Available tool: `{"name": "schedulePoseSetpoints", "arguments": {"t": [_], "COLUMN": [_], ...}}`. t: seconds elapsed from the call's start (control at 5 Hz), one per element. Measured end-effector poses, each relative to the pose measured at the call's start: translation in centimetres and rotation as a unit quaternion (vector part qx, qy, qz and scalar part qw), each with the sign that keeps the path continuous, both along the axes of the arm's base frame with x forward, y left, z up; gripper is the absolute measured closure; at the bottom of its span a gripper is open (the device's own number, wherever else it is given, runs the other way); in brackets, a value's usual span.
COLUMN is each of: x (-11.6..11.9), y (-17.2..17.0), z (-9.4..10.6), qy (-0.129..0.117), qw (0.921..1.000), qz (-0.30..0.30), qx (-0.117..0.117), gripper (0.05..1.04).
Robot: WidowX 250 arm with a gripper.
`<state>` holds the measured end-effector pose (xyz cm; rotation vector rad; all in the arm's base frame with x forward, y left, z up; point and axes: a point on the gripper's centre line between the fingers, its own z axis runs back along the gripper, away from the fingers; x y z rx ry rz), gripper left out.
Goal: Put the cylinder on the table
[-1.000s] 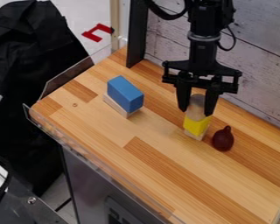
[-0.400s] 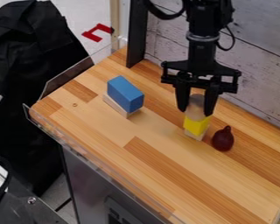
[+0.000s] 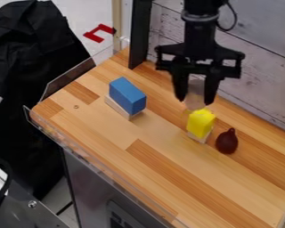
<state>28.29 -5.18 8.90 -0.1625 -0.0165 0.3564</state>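
On the brown wooden tabletop (image 3: 103,129)
Left: blue boxy block (image 3: 127,95) on pale flat block (image 3: 117,107). Middle: yellow boxy block (image 3: 201,123) on pale small block (image 3: 196,137). Right: dark red pear-shaped toy (image 3: 227,142).

There were four blocks in all, counted as one blue block (image 3: 128,94), one yellow block (image 3: 200,122), one pale block (image 3: 117,107) and a second pale block (image 3: 197,137). The count also came to one cylinder (image 3: 195,103), one dark red pear shape (image 3: 227,142), one tabletop (image 3: 97,120), and one pincer (image 3: 195,99) with two fingers (image 3: 211,89). Elsewhere there were one black cloth (image 3: 34,67), one red bracket (image 3: 97,32) and one dark post (image 3: 139,38), making a single piece of each of those three kinds.
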Motion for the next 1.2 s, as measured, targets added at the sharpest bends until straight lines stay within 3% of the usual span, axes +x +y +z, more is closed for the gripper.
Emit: {"name": "schedulePoseSetpoints", "arguments": {"t": [0.2, 0.4, 0.6, 0.8, 1.2], "x": [-2.2, -4.4, -5.1, -5.5, -5.6], "y": [0.6, 1.0, 0.6, 0.0, -0.4], "z": [-1.4, -3.8, -5.0, -5.8, -5.9], "qy": [0.033, 0.049, 0.062, 0.079, 0.079], "qw": [0.999, 0.9981, 0.9973, 0.9967, 0.9967], "qz": [0.027, 0.036, 0.034, 0.016, 0.016], "qx": [0.011, -0.005, -0.018, -0.009, -0.009], "gripper": [0.6, 0.6, 0.6, 0.6, 0.6]}}
